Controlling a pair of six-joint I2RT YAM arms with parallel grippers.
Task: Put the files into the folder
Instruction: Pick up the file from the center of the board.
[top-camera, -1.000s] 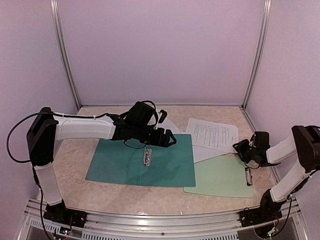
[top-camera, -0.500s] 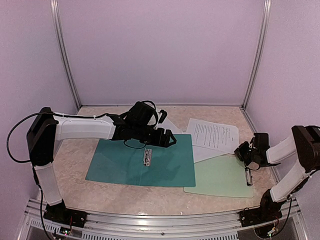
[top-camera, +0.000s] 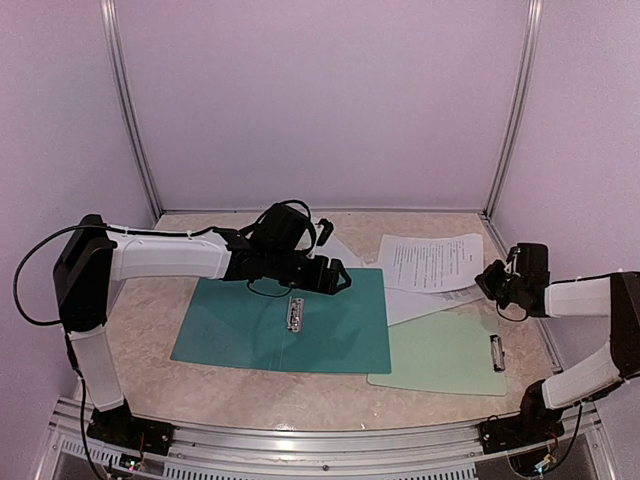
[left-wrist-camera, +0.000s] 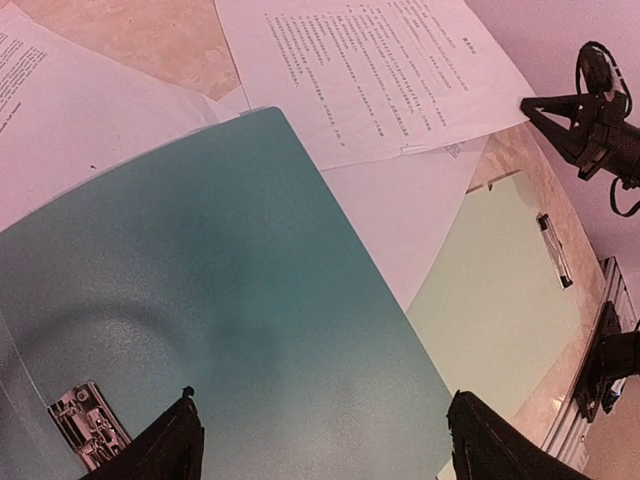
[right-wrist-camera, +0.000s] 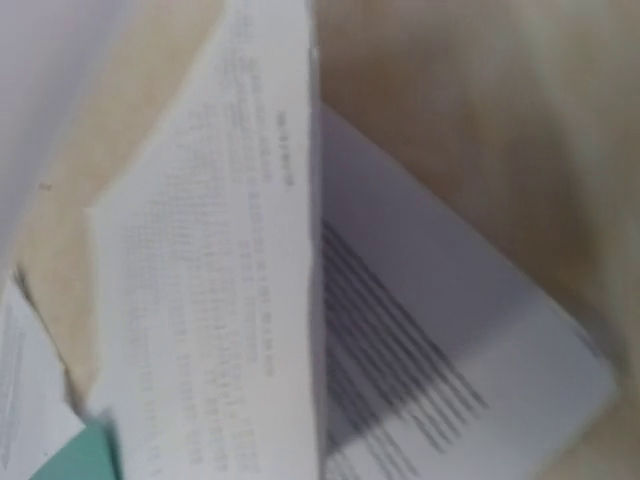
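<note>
**Top view.** The folder (top-camera: 285, 325) lies open and flat on the counter (top-camera: 150, 300). Its metal clip (top-camera: 296, 312) is bare and no sheet lies inside. The files (top-camera: 430, 262) sit in a loose overlapping heap just off the folder's far right corner, beside the far edge of the pale clipboard (top-camera: 440, 355). The left pincer (top-camera: 335, 277) hangs over the folder's far edge, jaws spread wide, gripping nothing. The right pincer (top-camera: 497, 280) is at the right edge of the top sheet with its jaws closed. It appears to have that edge pinched.

**Left wrist view.** The teal surface is bare, with both left fingers wide apart above it. The right pincer's tips meet the printed sheet's corner.

**Right wrist view.** This view is blurred. A printed sheet bows up close to the lens with another sheet beneath it. The pincer's own fingers cannot be made out.

**Assessment.** Nothing is filed yet. The first sheet looks gripped but is not yet carried over. Every sheet remains to be moved into the folder.
</note>
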